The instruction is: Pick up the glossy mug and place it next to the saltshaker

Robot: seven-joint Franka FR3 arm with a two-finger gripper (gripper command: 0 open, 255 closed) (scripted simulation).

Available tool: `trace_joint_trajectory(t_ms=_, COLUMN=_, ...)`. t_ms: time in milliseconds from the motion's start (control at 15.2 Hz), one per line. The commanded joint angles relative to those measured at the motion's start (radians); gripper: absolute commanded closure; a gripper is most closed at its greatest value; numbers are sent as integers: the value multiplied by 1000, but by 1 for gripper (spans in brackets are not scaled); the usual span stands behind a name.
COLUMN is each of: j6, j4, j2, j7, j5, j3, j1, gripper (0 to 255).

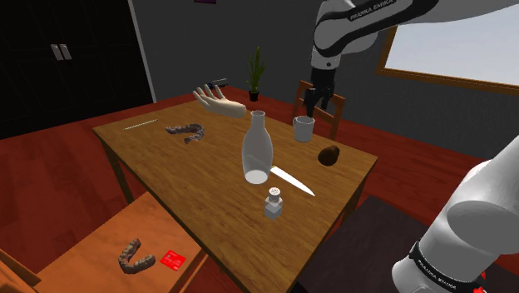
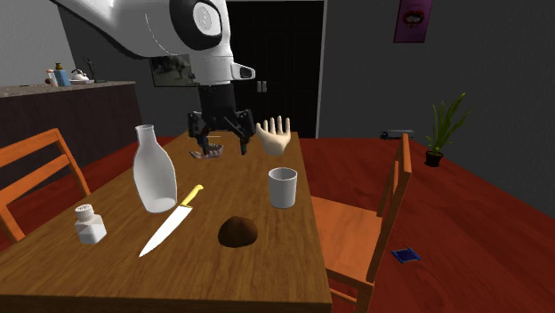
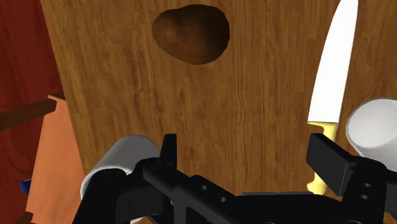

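Pale cylindrical mug [image 2: 283,188], wood-grain table [image 3: 254,83]

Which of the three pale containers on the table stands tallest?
The narrow-necked bottle beside the knife; the mug and saltshaker are far shorter.

Shoulder view: high, down across the tabletop [image 1: 183,179]. Second exterior view: low, from its end, facing the arm [image 2: 151,27]. Wrist view: close overhead. All share the knife [image 3: 334,63].

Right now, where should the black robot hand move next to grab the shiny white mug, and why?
Probably sideways over the glossy white mug: the open black gripper hangs above the wooden table, with the mug outside its fingers.
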Motion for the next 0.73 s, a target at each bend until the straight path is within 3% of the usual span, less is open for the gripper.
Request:
trace_joint_trajectory(t_ms=0, j6=37, j4=32, j2=70, j7=-14, j5=3, j3=-11, j1=-5, gripper=0)
trace_joint_trajectory(t_ms=660, j6=112, j4=330, j2=454, j7=-92, j5=50, j3=-45, j1=-46, gripper=0)
